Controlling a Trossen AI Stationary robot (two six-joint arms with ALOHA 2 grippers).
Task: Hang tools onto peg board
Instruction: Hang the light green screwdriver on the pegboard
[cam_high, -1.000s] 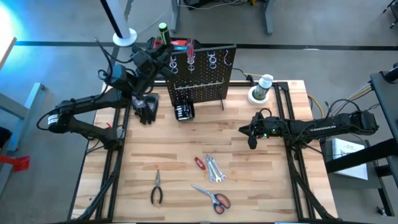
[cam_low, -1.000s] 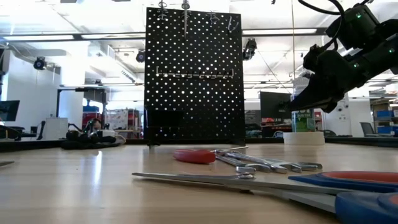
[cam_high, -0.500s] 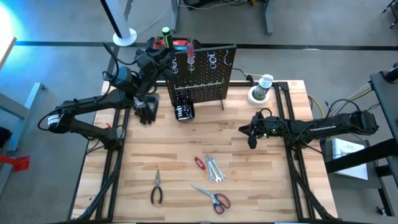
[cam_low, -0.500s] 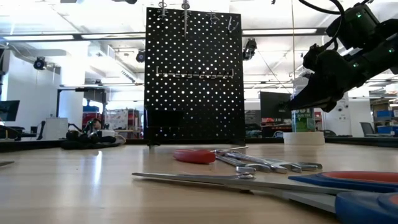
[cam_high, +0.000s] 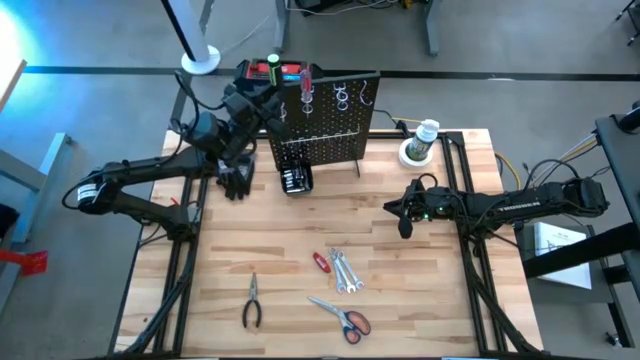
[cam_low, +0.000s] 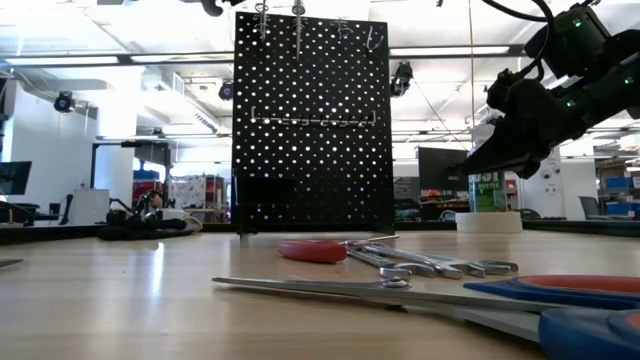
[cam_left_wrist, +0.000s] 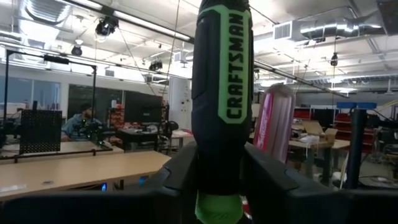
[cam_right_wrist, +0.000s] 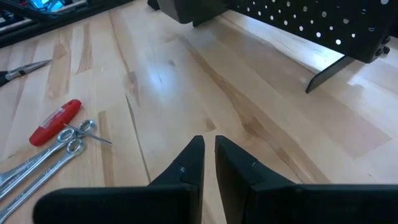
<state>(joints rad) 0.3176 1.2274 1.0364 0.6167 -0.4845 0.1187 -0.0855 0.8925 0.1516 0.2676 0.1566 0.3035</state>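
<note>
The black peg board (cam_high: 322, 120) stands upright at the table's far side; it also shows in the low view (cam_low: 310, 120). A red-handled screwdriver (cam_high: 305, 80) hangs in a ring at its top. My left gripper (cam_high: 262, 88) is at the board's top left corner, shut on a green-and-black screwdriver (cam_left_wrist: 221, 81), whose green top shows in the high view (cam_high: 271, 63). My right gripper (cam_right_wrist: 208, 155) hovers over the table right of centre, fingers almost together and empty. Pliers (cam_high: 252, 303), scissors (cam_high: 345, 320), wrenches (cam_high: 345, 270) and a small red tool (cam_high: 320, 261) lie flat on the table. My left gripper pinches the lower part of the screwdriver's handle (cam_left_wrist: 217, 162) between its two fingers (cam_left_wrist: 180, 177). The fingers come level, from the table's left. The handle stands upright, clear of the table. A thin shaft (cam_low: 262, 15) shows at the board's top left ring.
Black gloves (cam_high: 235, 178) and a small black box of bits (cam_high: 296, 180) lie at the board's foot. A red-and-black toolbox (cam_high: 288, 70) sits behind the board. A bottle on a white roll (cam_high: 422, 140) stands at the far right.
My left gripper has lowered the green screwdriver toward the peg board's top left corner, keeping it upright. In the low view its shaft now shows a little lower at the board's top left ring.
</note>
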